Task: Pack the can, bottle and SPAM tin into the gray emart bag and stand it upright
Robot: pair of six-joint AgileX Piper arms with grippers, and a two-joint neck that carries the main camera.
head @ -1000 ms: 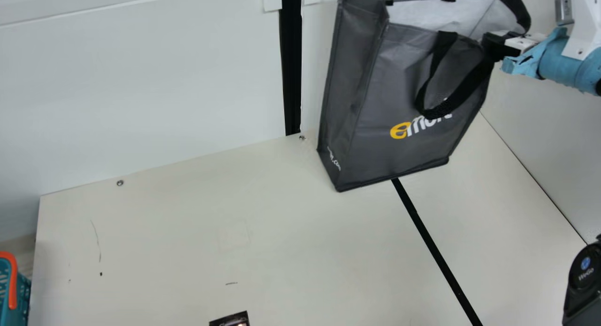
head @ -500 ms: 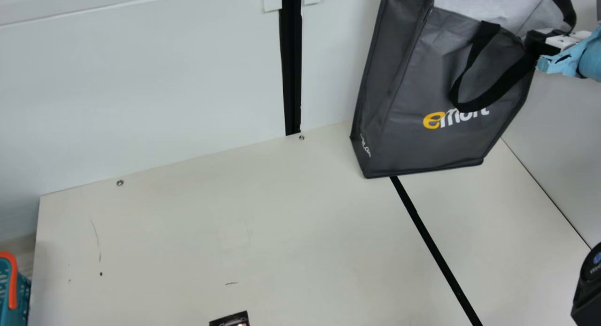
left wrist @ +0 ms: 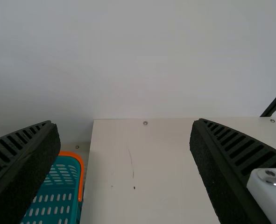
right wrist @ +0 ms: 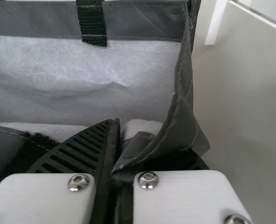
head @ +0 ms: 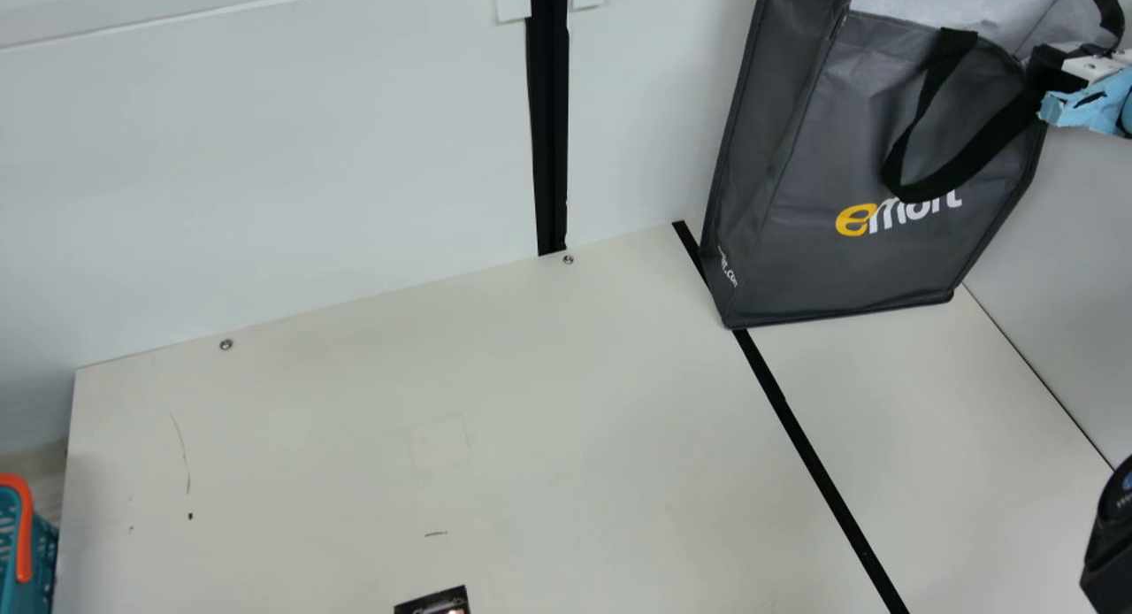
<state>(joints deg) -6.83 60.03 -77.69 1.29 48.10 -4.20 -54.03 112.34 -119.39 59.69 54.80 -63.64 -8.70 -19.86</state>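
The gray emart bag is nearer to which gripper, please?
Right. The right gripper pinches the bag at its rim, while the left gripper is away from it, toward the teal basket.

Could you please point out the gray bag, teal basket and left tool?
Gray bag [head: 840,282]: main view, front panel below the logo.
Teal basket [left wrist: 75,213]: left wrist view, its side wall.
Left tool [left wrist: 123,124]: left wrist view, midway between fingertips.

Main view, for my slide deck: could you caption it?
Right tool pinching an open gray bag by its rim at the back of a cream table.
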